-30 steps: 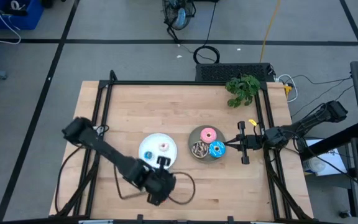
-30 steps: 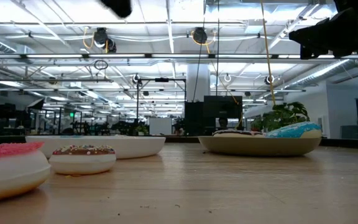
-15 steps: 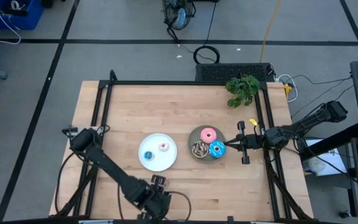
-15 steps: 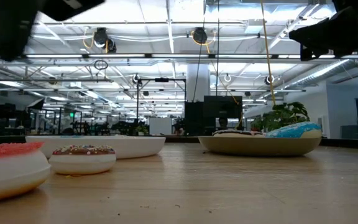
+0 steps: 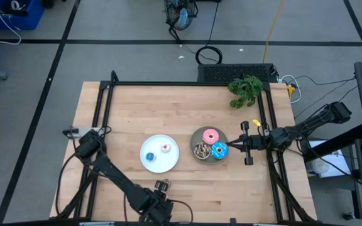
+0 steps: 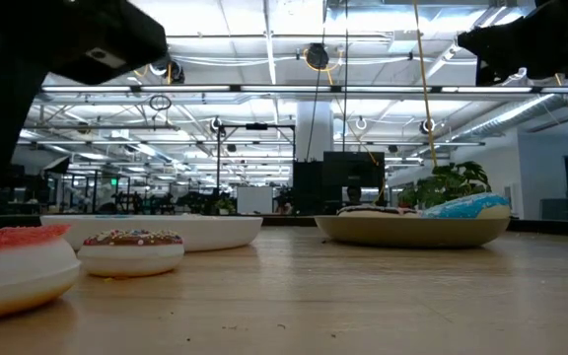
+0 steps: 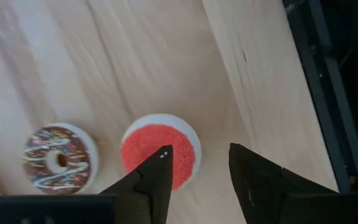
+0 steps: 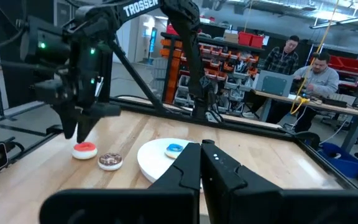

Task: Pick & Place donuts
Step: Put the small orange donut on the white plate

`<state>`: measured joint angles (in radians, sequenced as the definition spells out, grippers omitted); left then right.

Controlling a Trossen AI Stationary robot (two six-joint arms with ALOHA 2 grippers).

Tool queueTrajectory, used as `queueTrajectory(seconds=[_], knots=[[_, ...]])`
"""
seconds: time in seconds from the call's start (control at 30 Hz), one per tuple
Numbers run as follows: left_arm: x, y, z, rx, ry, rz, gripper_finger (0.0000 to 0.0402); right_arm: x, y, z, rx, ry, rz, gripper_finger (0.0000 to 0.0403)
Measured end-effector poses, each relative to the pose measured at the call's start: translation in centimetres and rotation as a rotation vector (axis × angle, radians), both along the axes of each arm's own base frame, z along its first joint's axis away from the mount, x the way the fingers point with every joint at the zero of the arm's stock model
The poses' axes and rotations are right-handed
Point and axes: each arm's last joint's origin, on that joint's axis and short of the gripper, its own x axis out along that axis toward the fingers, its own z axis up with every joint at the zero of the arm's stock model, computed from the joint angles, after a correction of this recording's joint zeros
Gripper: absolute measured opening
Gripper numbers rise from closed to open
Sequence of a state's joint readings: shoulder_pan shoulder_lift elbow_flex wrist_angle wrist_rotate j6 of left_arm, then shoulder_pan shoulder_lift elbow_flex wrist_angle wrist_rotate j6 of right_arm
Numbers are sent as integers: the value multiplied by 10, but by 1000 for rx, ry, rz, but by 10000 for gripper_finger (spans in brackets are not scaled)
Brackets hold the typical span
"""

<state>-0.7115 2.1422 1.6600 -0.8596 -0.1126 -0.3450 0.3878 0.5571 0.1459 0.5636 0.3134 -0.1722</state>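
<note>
My left gripper (image 7: 199, 152) is open and hovers just above the tiny red donut (image 7: 160, 149), near the table's near edge; in the right wrist view the left gripper (image 8: 79, 134) stands over the red donut (image 8: 84, 150). The tiny brown donut (image 7: 59, 158) lies flat beside it. The white plate (image 5: 159, 164) holds the tiny blue donut (image 5: 149, 156) and the tiny white donut (image 5: 165, 148). The grey plate (image 5: 197, 138) holds the pink (image 5: 210, 135), blue sprinkled (image 5: 219, 150) and brown sprinkled (image 5: 201, 150) donuts. My right gripper (image 5: 230, 149) is shut, right of the grey plate.
A green plant (image 5: 246, 90) stands at the table's far right corner. The table's near edge (image 7: 260, 93) and the black frame (image 7: 319, 74) run close by the red donut. Two people (image 8: 297, 59) sit at desks beyond the table.
My left gripper has swung from beside the white plate toward the table's near edge and come down over the red donut; in the low view it has dropped into sight at the left. The donuts and plates have not moved.
</note>
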Motion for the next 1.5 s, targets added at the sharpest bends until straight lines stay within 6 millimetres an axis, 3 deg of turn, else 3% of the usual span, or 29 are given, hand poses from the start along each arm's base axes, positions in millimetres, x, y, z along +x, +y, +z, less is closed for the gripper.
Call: queueTrajectory(seconds=[0.3, 1.0, 1.13, 1.33, 1.5], knots=[[-3, 4, -9, 30, 4, 3, 164, 0, 0, -1, -3, 7, 1, 0], [2, 22, -40, -91, 11, -17, 164, 0, 0, -1, -8, 7, 1, 0], [4, 26, -42, -109, 39, 21, 125, 0, 0, -1, -8, 7, 1, 0], [5, 30, -42, -134, 84, 13, 17, 0, 0, -1, -8, 7, 1, 0], [0, 32, -29, -134, 81, 10, 28, 0, 0, -1, -26, 6, 0, 0]])
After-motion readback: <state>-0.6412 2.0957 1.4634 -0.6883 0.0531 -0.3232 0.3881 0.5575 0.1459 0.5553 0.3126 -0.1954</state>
